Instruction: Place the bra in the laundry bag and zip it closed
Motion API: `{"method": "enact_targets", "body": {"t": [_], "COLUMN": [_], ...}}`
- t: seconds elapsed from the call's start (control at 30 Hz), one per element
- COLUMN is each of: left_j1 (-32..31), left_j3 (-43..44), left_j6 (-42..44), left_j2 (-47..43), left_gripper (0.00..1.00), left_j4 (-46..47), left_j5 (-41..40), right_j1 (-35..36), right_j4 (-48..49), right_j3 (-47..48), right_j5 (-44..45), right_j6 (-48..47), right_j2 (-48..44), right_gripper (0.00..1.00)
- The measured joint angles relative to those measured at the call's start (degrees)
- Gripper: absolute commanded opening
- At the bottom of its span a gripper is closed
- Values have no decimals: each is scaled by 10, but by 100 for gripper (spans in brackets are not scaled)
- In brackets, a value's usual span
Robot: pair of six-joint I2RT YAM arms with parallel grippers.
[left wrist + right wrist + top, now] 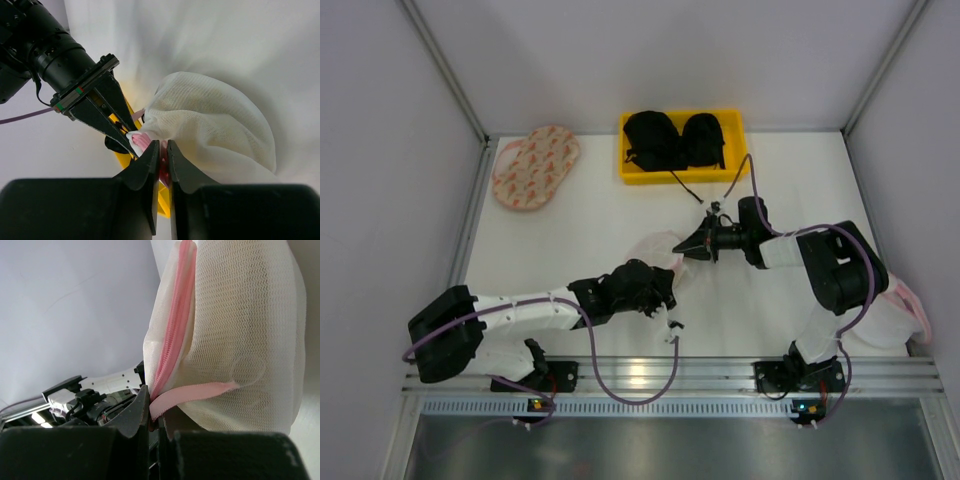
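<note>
Rim of laundry bag (pixel 215 125) pinched inside left gripper (pixel 163 148); right gripper (pixel 152 412) likewise.

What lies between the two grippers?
The laundry bag; the left wrist view shows the left gripper and right gripper pinching its pink rim.

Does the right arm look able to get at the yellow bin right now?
Probably not yet: the right gripper is shut on the rim of the laundry bag, though the way to the yellow bin looks clear.

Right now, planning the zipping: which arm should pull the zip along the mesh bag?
Probably left: the left claw pinches the pink zip of the laundry bag; the right claw anchors its rim.
</note>
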Motion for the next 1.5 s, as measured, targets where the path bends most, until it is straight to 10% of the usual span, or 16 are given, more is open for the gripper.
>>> {"method": "enact_targets", "body": {"t": [0.73, 0.97, 1.07, 1.23, 1.5], "left_j1": [3, 0, -2, -2, -2], "left_j3": [15, 75, 104, 119, 128], "left_j6": [-46, -113, -156, -209, -250], "left_j2": [-105, -53, -15, 2, 12], "left_gripper": [0, 0, 0, 0, 0], "left_j4": [-192, -236, -235, -223, -207], "left_j5": [83, 101, 103, 99, 93], "right_j1": [1, 6, 0, -14, -2], "right_j4": [-206, -356, -436, -579, -706], "right_j3": [169, 264, 301, 329, 333], "right_j5": [-34, -23, -6, 32, 50], "right_j6": [-184, -307, -382, -508, -612], "right_j2": [38, 53, 52, 35, -19], "right_gripper": [0, 78, 90, 89, 56]}}
